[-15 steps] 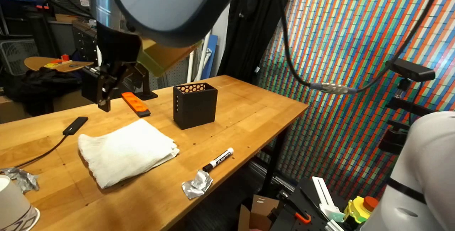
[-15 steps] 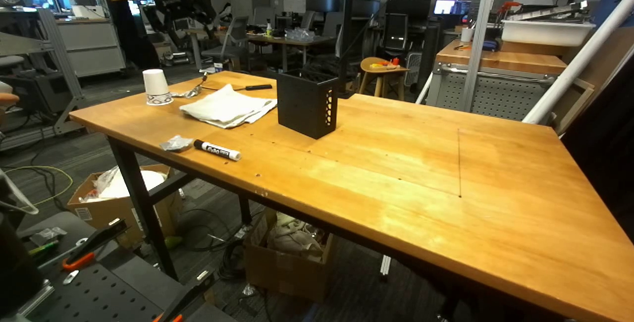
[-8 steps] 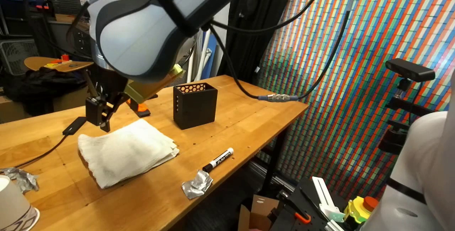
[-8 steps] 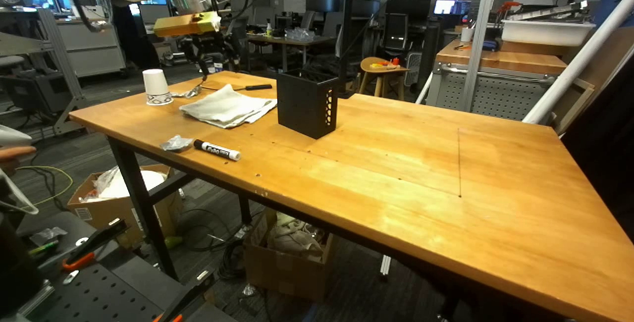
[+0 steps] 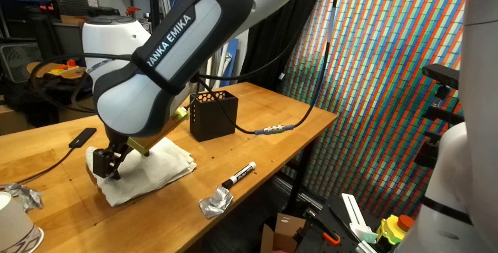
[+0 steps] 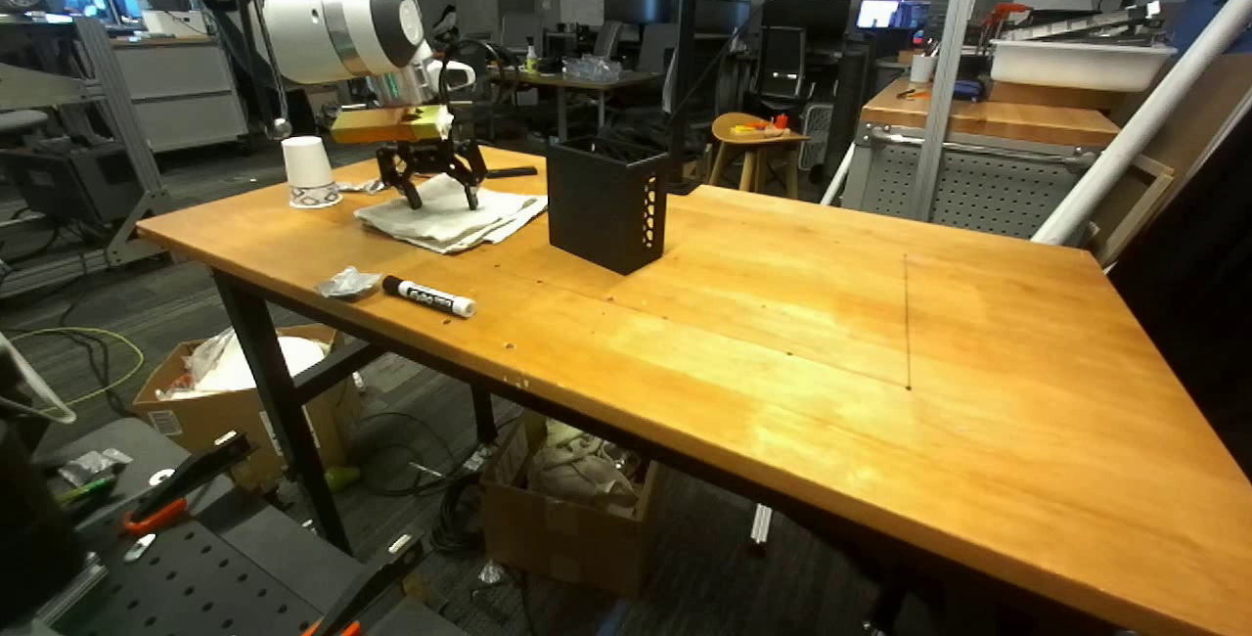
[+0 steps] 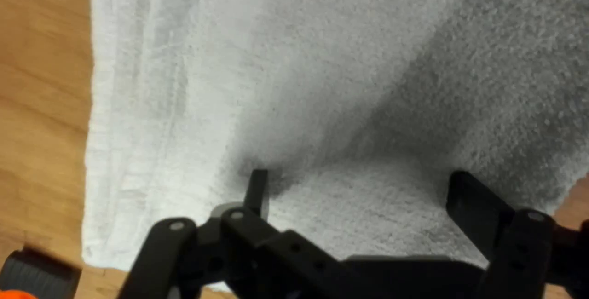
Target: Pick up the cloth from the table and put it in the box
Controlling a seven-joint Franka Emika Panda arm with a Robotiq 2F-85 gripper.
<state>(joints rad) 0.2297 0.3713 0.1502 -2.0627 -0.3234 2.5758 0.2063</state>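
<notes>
A white folded cloth (image 5: 171, 161) lies on the wooden table (image 5: 272, 128); it also shows in an exterior view (image 6: 504, 210) and fills most of the wrist view (image 7: 322, 60). My gripper (image 5: 131, 164) is over the cloth, pointing down. Its fingers are wide apart in an exterior view (image 6: 443, 204) and in the wrist view (image 7: 360, 175). Both fingertips are at the cloth's surface, with flat cloth between them and nothing pinched. A black open-topped box (image 5: 214, 120) with honeycomb holes stands upright beside the cloth; it also shows in an exterior view (image 6: 602, 210).
A marker (image 5: 239, 175) and crumpled foil (image 5: 216, 202) lie near the table edge. A paper cup (image 6: 308, 171) stands beyond the cloth. A black device (image 5: 82, 137) with a cable lies beside it. In the wrist view, a black-and-orange object (image 7: 39, 273) lies near a cloth corner.
My gripper has come down from well above the table to the cloth's surface, with its fingers spread. The cloth, box and other objects have not moved.
</notes>
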